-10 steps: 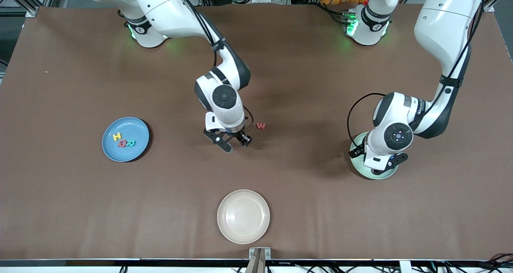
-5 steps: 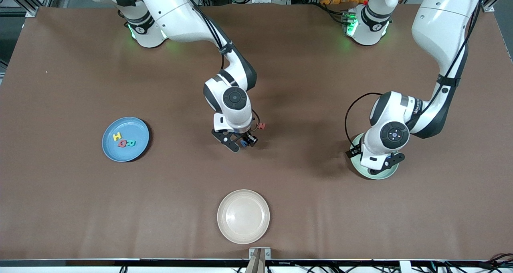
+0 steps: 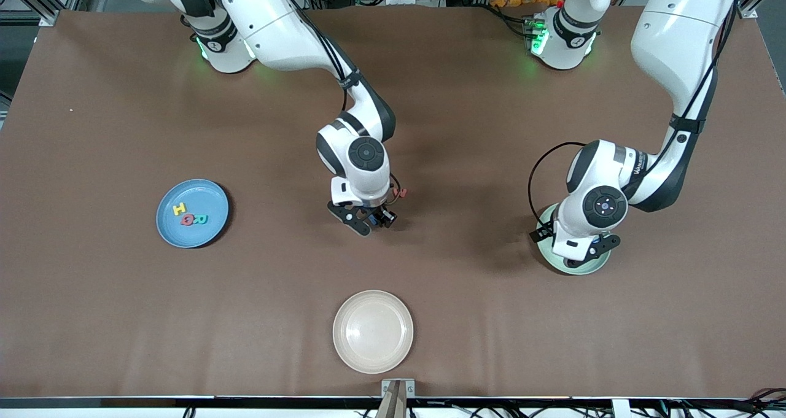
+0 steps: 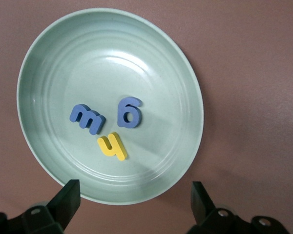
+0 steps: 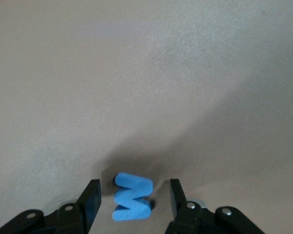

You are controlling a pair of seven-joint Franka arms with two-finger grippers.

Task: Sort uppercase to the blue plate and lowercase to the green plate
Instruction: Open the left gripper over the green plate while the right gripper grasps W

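My right gripper (image 3: 371,220) is down at the table's middle, open, with its fingers on either side of the blue W (image 5: 132,196) and a gap at each side. The red w (image 3: 402,192) lies just beside that gripper, partly hidden by it. Toward the right arm's end, the blue plate (image 3: 196,194) holds the yellow H (image 3: 179,209), red Q (image 3: 186,220) and green R (image 3: 201,219). My left gripper (image 4: 136,187) hangs open over the edge of the green plate (image 4: 195,97). In that plate lie the blue m (image 4: 88,119), blue g (image 4: 129,112) and yellow y (image 4: 112,146).
A cream plate (image 3: 373,331) with nothing in it sits near the table's front edge, nearer to the front camera than the right gripper. Brown table surface stretches between the three plates.
The right gripper has shifted toward the left arm's end and now straddles the blue W, half covering the red w. Its fingers have narrowed a little. The left arm barely moved.
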